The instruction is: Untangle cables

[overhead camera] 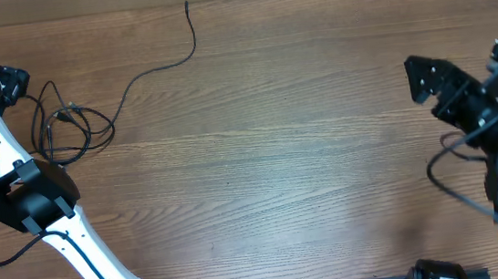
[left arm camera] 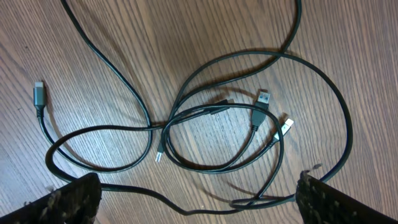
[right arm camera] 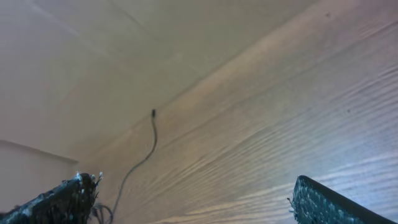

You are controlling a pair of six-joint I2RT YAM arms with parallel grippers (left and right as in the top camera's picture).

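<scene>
Both jaws stand wide. The cables lie tangled below the jaws of my left gripper, far to the left of the right gripper. Closing here would pinch no loops, as the jaws are well above the tangle.

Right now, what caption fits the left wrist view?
Open left gripper hovers over a tangle of black cables on the wooden table.
</scene>
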